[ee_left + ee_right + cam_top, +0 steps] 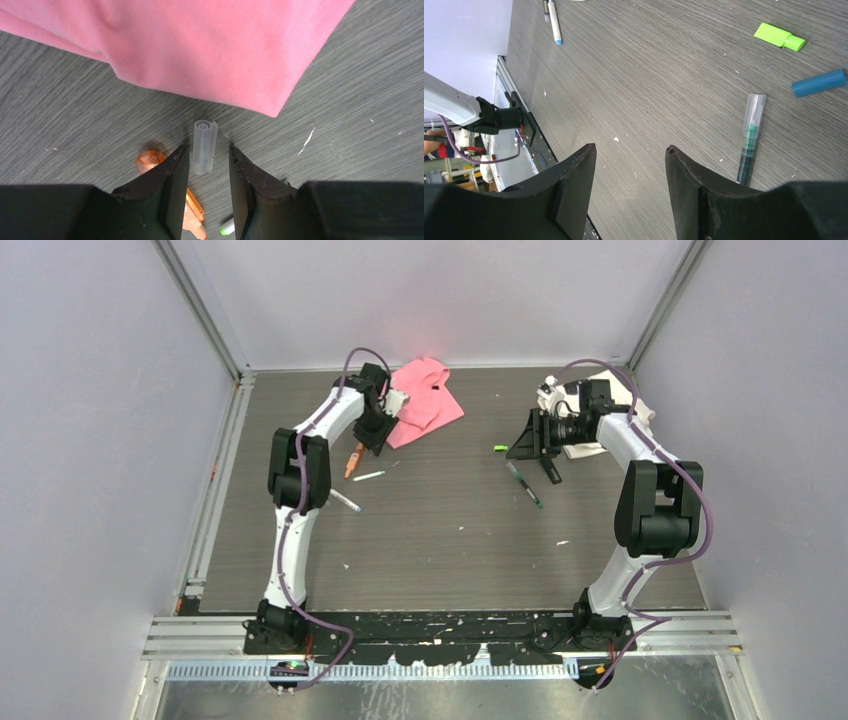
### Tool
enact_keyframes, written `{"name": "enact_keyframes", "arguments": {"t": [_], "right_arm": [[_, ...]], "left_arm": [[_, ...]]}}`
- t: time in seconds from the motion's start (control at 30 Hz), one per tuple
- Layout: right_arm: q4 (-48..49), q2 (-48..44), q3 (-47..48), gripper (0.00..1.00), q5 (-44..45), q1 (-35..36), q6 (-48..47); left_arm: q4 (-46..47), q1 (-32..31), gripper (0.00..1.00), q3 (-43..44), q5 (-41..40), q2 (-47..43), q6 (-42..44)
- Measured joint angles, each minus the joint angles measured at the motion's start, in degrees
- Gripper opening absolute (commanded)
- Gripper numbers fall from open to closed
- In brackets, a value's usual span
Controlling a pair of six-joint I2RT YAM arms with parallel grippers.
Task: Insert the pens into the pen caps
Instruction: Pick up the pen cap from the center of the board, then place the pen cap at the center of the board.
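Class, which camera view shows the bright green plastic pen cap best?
The right wrist view: the bright green plastic pen cap appears large and sharp, near a blue cylindrical cap. The top external view shows it only as a tiny green speck. The left wrist view does not show it.

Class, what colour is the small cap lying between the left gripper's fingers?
The cap is clear, whitish see-through plastic. The left wrist view shows it best.
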Motion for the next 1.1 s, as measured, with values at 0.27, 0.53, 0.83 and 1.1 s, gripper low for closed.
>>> {"name": "enact_keyframes", "arguments": {"t": [0.27,0.53,0.83,1.1], "right_arm": [[0.0,0.0,0.2,0.59,-0.02,0.0,0.0],[-0.02,0.0,0.2,0.59,-0.26,0.0,-0.04],[0.13,-0.09,-0.11,0.59,-0.96,0.0,-0.02],[0.7,-0.42,-0.9,0.59,-1.66,0.81,0.44]], "left_arm": [[-0.15,0.33,0.02,0.33,0.35,0.24,-2.29],[7.15,0.37,0.01,-9.05,4.7,-6.29,-9.81],[20.94,0.33,0.01,-30.73,10.71,-30.45,-23.3],[28.83,0.24,0.01,-54.77,10.82,-48.39,-40.3]]}}
